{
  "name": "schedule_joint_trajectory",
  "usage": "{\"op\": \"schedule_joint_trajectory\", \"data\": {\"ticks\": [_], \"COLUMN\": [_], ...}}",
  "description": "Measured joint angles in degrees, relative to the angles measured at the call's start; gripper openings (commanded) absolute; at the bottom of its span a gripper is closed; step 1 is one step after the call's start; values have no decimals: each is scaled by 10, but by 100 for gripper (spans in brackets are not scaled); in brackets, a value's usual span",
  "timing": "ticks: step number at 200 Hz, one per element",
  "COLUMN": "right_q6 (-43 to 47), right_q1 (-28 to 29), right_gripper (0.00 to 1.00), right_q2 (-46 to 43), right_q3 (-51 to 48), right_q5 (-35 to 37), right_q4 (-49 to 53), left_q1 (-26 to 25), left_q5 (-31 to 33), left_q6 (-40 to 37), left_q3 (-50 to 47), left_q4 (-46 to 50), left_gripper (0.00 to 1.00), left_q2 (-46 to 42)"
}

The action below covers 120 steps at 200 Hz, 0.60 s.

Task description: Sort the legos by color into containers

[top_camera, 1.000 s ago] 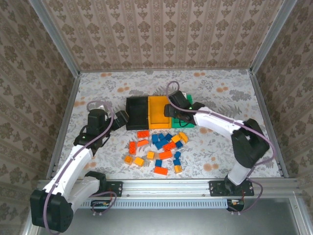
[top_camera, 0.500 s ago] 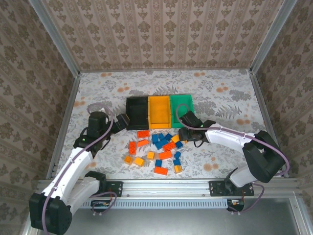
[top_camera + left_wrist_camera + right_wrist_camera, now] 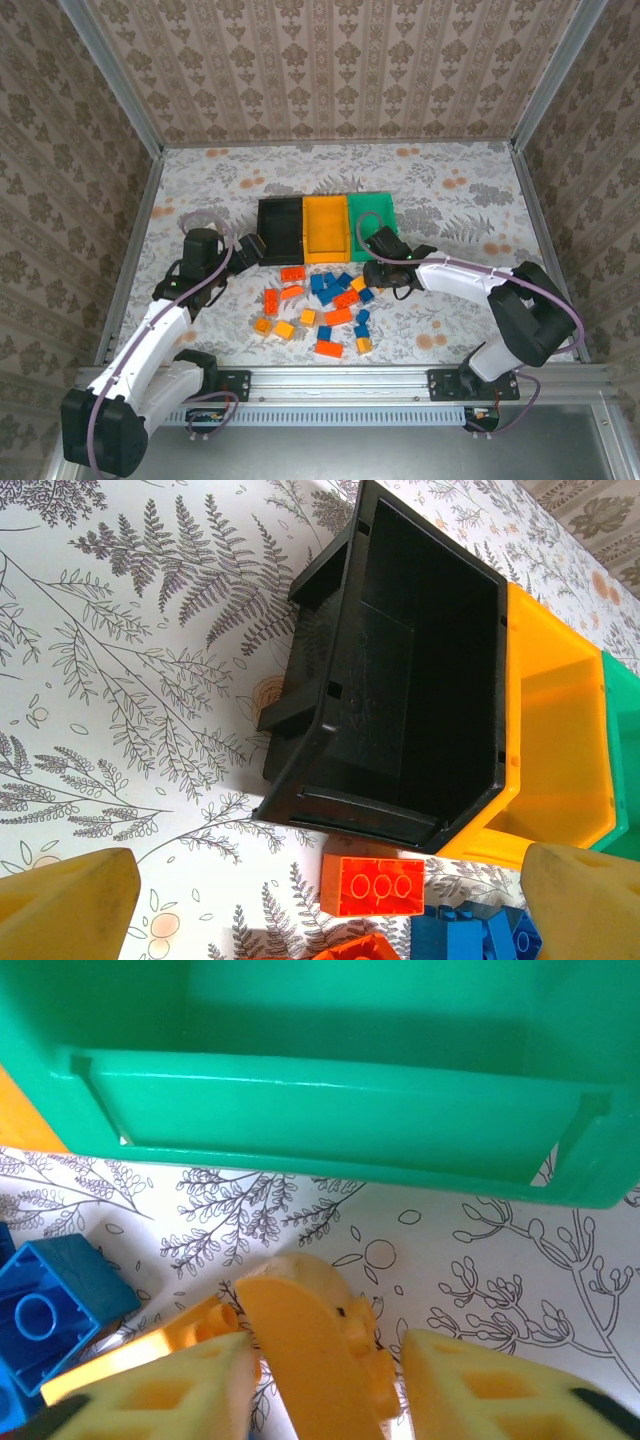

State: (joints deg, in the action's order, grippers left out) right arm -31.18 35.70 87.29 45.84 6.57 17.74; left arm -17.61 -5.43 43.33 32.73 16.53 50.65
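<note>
A yellow-orange studded plastic brick point(image 3: 300, 1355) is straddled by the right jaws beside the green plastic bin point(image 3: 320, 1110); clamping cannot be confirmed. The left jaws are held wide apart.

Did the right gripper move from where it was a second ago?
Yes. The right gripper moved off the green bin toward the near edge. It now sits in front of that bin, at the legos.
</note>
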Motion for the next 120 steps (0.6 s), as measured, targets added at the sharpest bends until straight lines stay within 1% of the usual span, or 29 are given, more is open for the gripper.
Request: {"op": "schedule_joint_trajectory", "data": {"ticks": [28,60,79,97,120], "right_q6": [-3,-5,-5,-5,0], "right_q1": [-14,-22,-23,-23,-23], "right_gripper": [36,23,17,15,16], "right_q2": [0,-2,-12,-37,-92], "right_q3": [-13,-25,-30,-33,-23], "right_q5": [0,3,2,2,2], "right_q4": [-9,-9,-11,-3,14], "left_q1": [0,0,-1,-7,-25], "left_q5": [0,0,0,1,7], "left_q6": [0,0,0,0,0], "left_q3": [0,0,0,0,0], "left_q4": [0,0,0,2,12], "left_gripper": [100,100,100,100,100], "left_q2": [5,10,13,15,15]}}
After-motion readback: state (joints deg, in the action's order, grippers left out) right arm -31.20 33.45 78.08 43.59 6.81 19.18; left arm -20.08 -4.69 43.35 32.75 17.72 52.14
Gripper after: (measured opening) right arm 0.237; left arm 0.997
